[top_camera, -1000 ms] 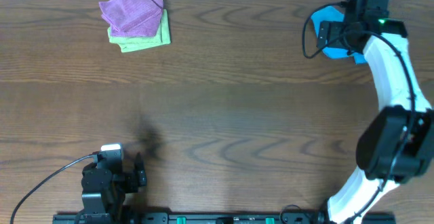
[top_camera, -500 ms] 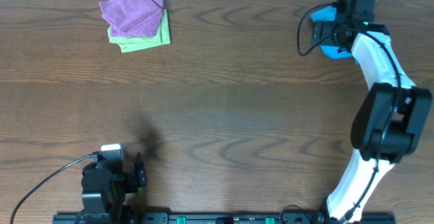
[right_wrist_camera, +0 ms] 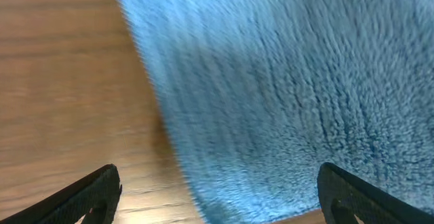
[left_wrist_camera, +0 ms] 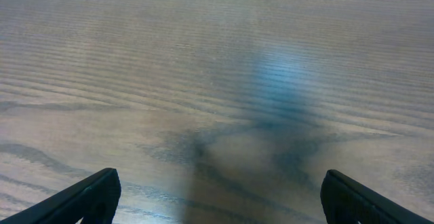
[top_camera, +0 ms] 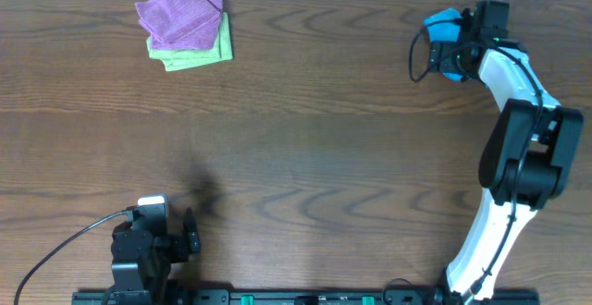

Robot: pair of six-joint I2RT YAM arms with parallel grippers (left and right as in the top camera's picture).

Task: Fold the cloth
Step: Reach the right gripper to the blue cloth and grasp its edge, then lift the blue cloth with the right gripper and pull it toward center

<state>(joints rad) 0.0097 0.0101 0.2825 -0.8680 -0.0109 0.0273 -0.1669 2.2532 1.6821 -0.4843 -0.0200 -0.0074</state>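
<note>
The sky-blue cloth [top_camera: 442,28] lies bunched at the far right of the table, mostly hidden under my right arm in the overhead view. It fills the right wrist view [right_wrist_camera: 291,81] as fuzzy blue pile, one edge running down to the wood. My right gripper [top_camera: 450,48] hovers over it, open, its two black fingertips wide apart [right_wrist_camera: 217,197] with the cloth edge between them. My left gripper [top_camera: 190,234] rests at the near left edge, open and empty over bare wood [left_wrist_camera: 217,197]. The white tag is not visible.
A purple cloth [top_camera: 179,15] lies folded on a light green cloth [top_camera: 199,54] at the far left. The right arm's black cable [top_camera: 418,55] loops beside the blue cloth. The table's far edge runs just behind the cloths.
My right arm has come down and slightly left over the blue cloth, covering more of it. The left arm has not moved.
</note>
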